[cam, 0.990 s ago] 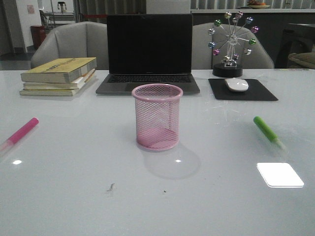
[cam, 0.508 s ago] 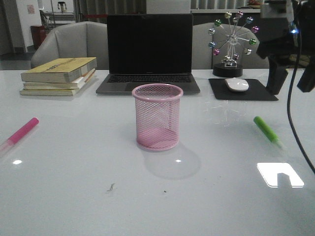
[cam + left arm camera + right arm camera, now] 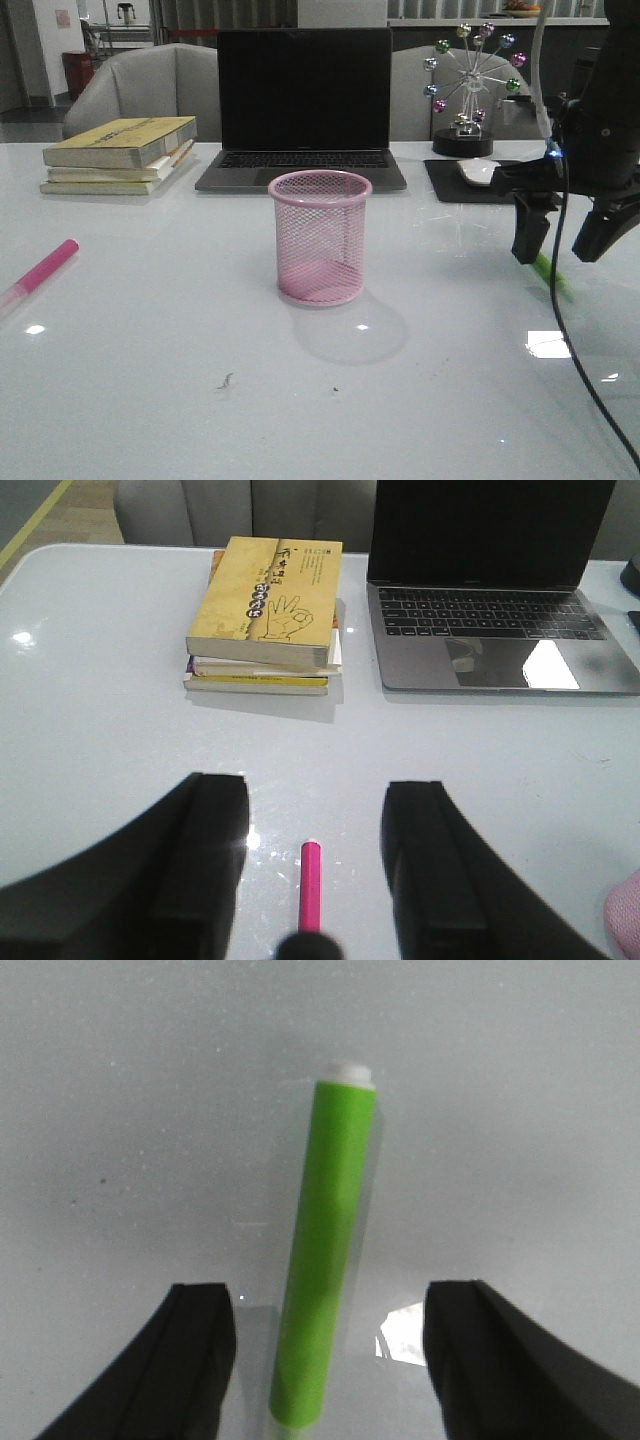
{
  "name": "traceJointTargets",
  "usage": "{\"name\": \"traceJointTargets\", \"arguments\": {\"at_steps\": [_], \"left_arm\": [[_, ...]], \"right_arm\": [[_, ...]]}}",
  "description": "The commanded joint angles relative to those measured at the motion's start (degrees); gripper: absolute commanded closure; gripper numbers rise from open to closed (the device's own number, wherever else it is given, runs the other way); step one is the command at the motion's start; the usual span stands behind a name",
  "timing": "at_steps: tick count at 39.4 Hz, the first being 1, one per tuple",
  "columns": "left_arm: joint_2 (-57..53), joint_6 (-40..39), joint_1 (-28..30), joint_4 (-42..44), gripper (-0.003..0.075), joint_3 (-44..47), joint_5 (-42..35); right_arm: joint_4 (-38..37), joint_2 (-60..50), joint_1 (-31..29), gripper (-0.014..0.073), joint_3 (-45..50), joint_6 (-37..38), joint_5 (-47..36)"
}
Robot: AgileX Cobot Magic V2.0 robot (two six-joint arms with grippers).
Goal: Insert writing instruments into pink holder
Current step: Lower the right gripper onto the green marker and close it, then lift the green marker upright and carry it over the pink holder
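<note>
At the far left of the glossy white table [image 3: 150, 400], the hot pink highlighter marker with a whitish end [image 3: 38, 272] lies flat, angled toward the table's left edge. In the left wrist view the same marker lies on the table between the 2 black fingers [image 3: 210, 865] of the left gripper [image 3: 312, 865], which are spread wide apart with nothing clamped between them; they are well above the table. Behind the marker, toward the back of the table, a stack of 3 yellowish books [image 3: 118, 155] sits beside an open dark grey laptop with a black screen [image 3: 303, 105].

In the middle of the table, in front of the laptop, stands the round pink wire-mesh pen cup [image 3: 320, 237], upright and empty, with a soft shadow on the table in front of it.

Right of the laptop, a black mouse pad [image 3: 492, 183] carries a white computer mouse [image 3: 480, 172], and behind it stands a small ferris-wheel ornament with coloured balls on a black base [image 3: 470, 85].

At the right, the black right gripper [image 3: 568, 238] hangs just above the table, fingers released and set wide, straddling the bright green highlighter marker [image 3: 550, 272]. The right wrist view shows the green marker lying flat between the 2 dark fingers [image 3: 195, 1360], touching neither, its small white end pointing away from the camera. Both markers lie well apart from the cup, 1 on each side of it.
</note>
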Motion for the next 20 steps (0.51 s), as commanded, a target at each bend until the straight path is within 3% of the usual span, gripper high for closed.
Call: {"name": "traceJointTargets", "arguments": {"at_steps": [1,15,20], "left_arm": [[-0.87,-0.10,-0.18,-0.53,0.0346,-2.29,-4.44],[-0.87,-0.10,-0.18,-0.53,0.0346,-2.29,-4.75],[-0.87,-0.10,-0.18,-0.53,0.0346,-2.29,-4.96]], "right_arm": [[0.94,-2.04,-0.04,0.0076,-2.07,-0.62,-3.26],[2.61,1.23,-0.04,0.0082,-2.07,-0.62,-4.40],[2.61,1.72,-0.04,0.0184,-2.07,-0.62,-3.69]]}}
